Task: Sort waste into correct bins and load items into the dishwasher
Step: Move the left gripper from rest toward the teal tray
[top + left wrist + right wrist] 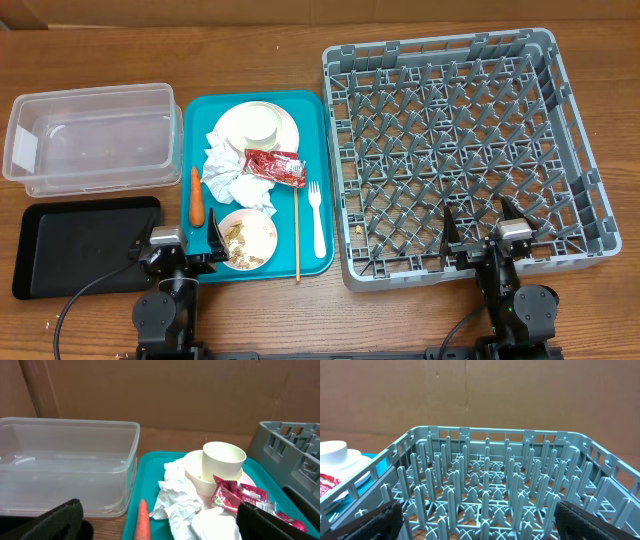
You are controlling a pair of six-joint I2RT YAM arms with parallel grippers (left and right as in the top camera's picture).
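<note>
— Wood-topped bench [280, 40], overhead: your left arm [165, 310] sits low beside the black tray [60, 245], your right arm [520, 305] at the grey rack [570, 120]; both jaws spread wide.
— Left wrist?
— You see one clear tub [65, 460], and one carrot [142, 520] and one cup [223, 460] on the teal tray [145, 480]; cardboard [150, 390] behind.
— Right wrist?
— That one rack's pegs before your parted jaws, cardboard beyond.

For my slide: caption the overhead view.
Teal tray of dishes and waste between clear tub, black tray and grey dish rack.
</note>
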